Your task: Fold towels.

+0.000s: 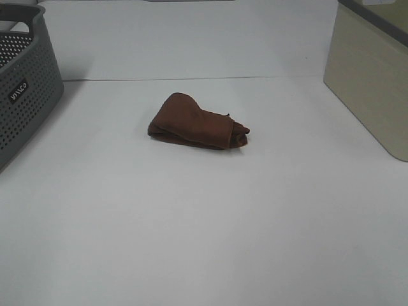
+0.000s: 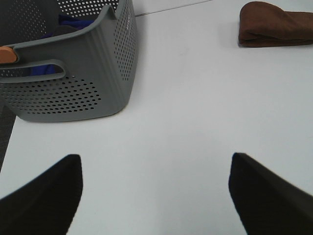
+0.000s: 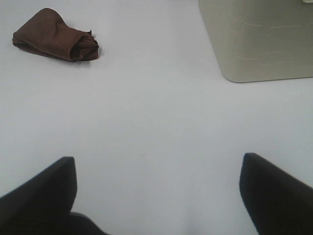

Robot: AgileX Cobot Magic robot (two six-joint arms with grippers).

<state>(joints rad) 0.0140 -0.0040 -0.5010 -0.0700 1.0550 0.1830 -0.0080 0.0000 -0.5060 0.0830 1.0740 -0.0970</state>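
A dark reddish-brown towel (image 1: pixel 197 122) lies bunched in a loose folded heap in the middle of the white table. It also shows in the left wrist view (image 2: pixel 274 24) and in the right wrist view (image 3: pixel 56 35). No white tag shows. Neither arm appears in the exterior high view. My left gripper (image 2: pixel 155 193) is open and empty, well back from the towel, near the grey basket. My right gripper (image 3: pixel 157 191) is open and empty, well back from the towel, over bare table.
A grey perforated basket (image 1: pixel 25 89) stands at the far left; in the left wrist view the basket (image 2: pixel 93 73) holds blue and orange items. A beige bin (image 1: pixel 373 83) stands at the far right, also in the right wrist view (image 3: pixel 259 39).
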